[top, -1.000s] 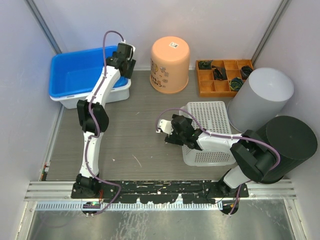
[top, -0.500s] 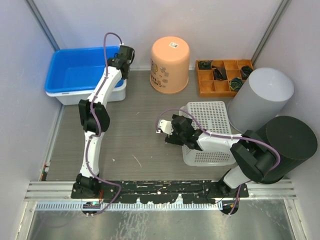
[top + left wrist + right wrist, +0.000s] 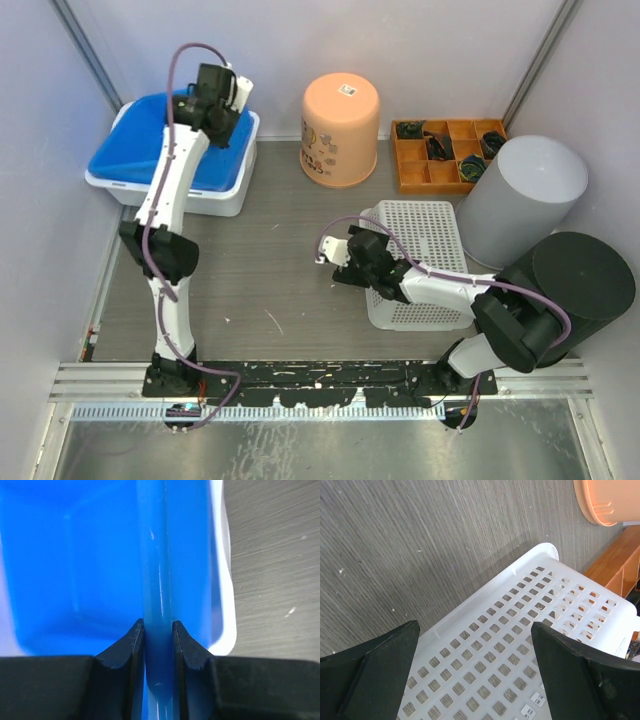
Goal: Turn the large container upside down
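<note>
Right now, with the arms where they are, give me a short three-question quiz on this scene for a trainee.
1. True or false: the left claw is shut on the rim of the blue tub.
2. Which thing lies right under the open right claw? A: a grey bin. B: the white basket. C: the wooden tray.
3. In one word, what colour is the upside-down bucket near the back?

Key: 1 true; 2 B; 3 orange.
</note>
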